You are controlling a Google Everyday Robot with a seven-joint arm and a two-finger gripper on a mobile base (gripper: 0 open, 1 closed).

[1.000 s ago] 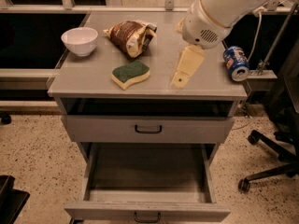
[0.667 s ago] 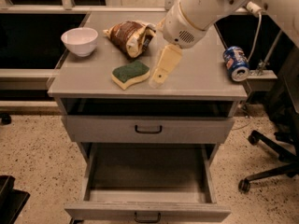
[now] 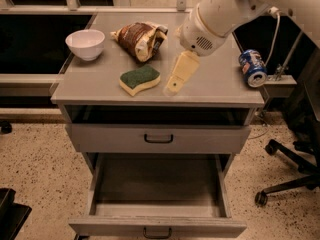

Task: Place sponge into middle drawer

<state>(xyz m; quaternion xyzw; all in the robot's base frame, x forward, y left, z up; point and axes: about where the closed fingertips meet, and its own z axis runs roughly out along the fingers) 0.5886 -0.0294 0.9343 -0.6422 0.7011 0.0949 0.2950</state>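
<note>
Right now the gripper [image 3: 173, 87] hangs tip-down just over the cabinet top [image 3: 215, 86]; whether it is released or clenched I cannot tell. Just beside it, to its left in the camera view and apart from it, lies the sponge [image 3: 140, 79], green face up, its long axis slanting toward the gripper. Below both, the middle drawer [image 3: 157, 184] stands open.

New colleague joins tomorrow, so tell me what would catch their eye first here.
The big white arm reaching in from the upper right, its beige gripper poised just right of the sponge on the cabinet top. Below, the middle drawer stands pulled wide open.
</note>
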